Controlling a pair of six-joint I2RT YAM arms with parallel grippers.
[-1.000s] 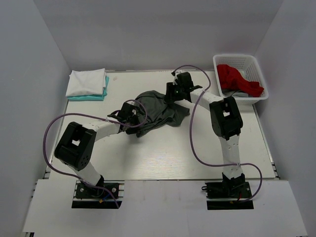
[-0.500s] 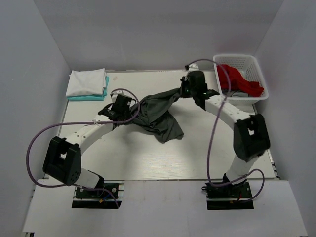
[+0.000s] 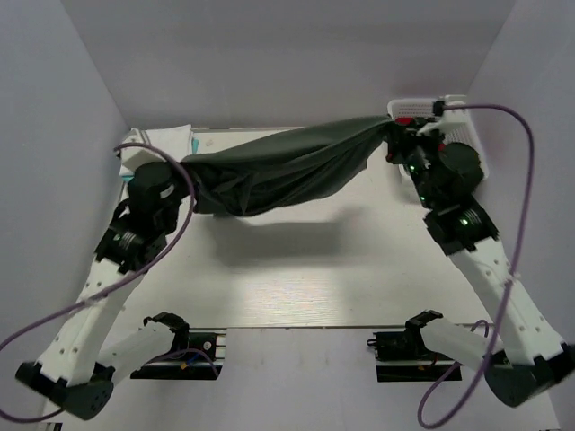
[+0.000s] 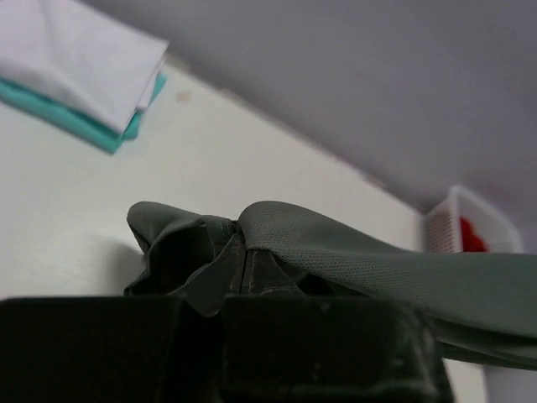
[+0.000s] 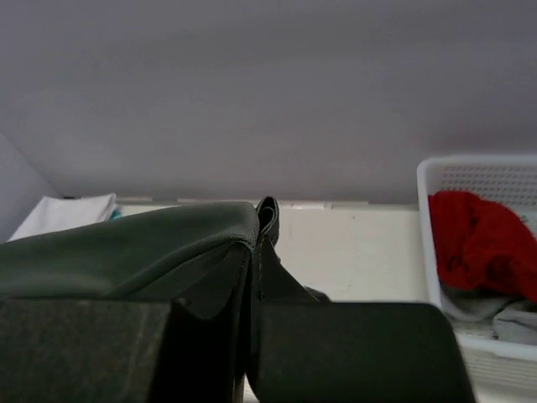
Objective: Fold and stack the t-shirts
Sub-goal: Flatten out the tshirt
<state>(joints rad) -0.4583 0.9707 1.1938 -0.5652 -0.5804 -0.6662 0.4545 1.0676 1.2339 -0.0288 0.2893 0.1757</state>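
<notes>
Table (image 3: pixel 296 269) was mostly bare in the top view, with a shadow across the middle. The dark grey t-shirt (image 3: pixel 278 166) hung in the air above the far half, stretched left to right between both arms and sagging in the middle, with no part of it touching the table that I could see.

The basket (image 5: pixel 503 172) sat at the far right, mostly hidden behind the right arm in the top view. The red t-shirt (image 5: pixel 474 235) lay inside it on some grey cloth I couldn't identify. At the far left corner the white t-shirt (image 4: pixel 75 50) lay folded on the teal t-shirt (image 4: pixel 80 126), the stack partly blocked by the left arm from above.

Left gripper (image 4: pixel 243 269) was clamped on the shirt's left end, right gripper (image 5: pixel 252 277) clamped on the right end. Cloth covered the fingertips in both wrist views.

A second ago the shirt was bunched on the table mid-far. Since then both arms have risen and spread apart, pulling it taut.
</notes>
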